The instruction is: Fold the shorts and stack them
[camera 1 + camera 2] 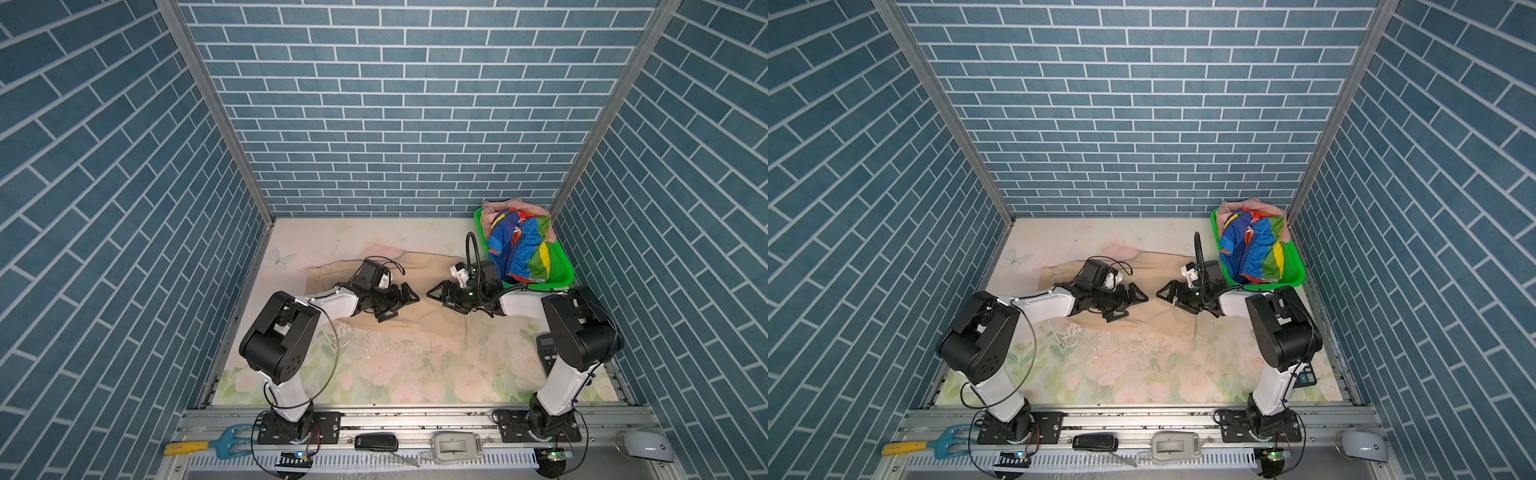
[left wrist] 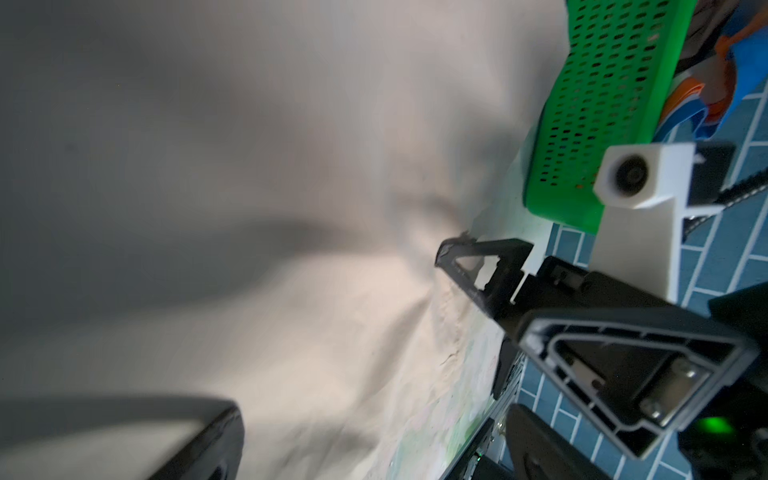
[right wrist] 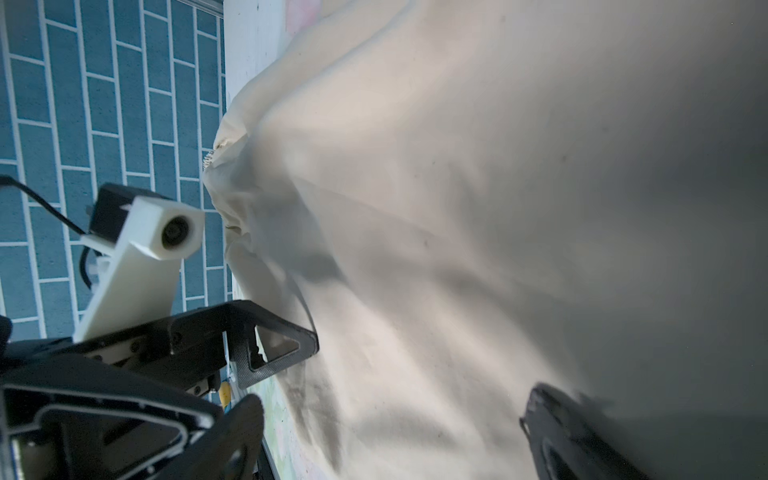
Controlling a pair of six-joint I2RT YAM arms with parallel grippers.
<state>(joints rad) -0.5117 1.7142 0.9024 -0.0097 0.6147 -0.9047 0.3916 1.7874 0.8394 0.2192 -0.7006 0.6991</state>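
Note:
The beige shorts [image 1: 419,320] [image 1: 1154,321] lie spread flat on the floral table in both top views. My left gripper [image 1: 400,305] [image 1: 1128,306] and right gripper [image 1: 440,300] [image 1: 1171,301] hover low over the shorts' middle, tips facing each other, both open and holding nothing. In the wrist views, beige cloth [image 2: 291,208] [image 3: 457,208] fills the space between the spread jaws of the left gripper [image 2: 374,449] and the right gripper [image 3: 399,440]. The rainbow-striped shorts [image 1: 519,249] [image 1: 1250,249] lie crumpled on top of the pink shorts [image 1: 505,205] [image 1: 1237,208] in the basket.
A green mesh basket [image 1: 540,286] [image 1: 1275,286] [image 2: 602,83] stands at the back right corner, close behind the right arm. A black calculator [image 1: 548,353] lies by the right arm's elbow. Small tools [image 1: 208,446] lie on the front rail. Blue brick walls enclose three sides.

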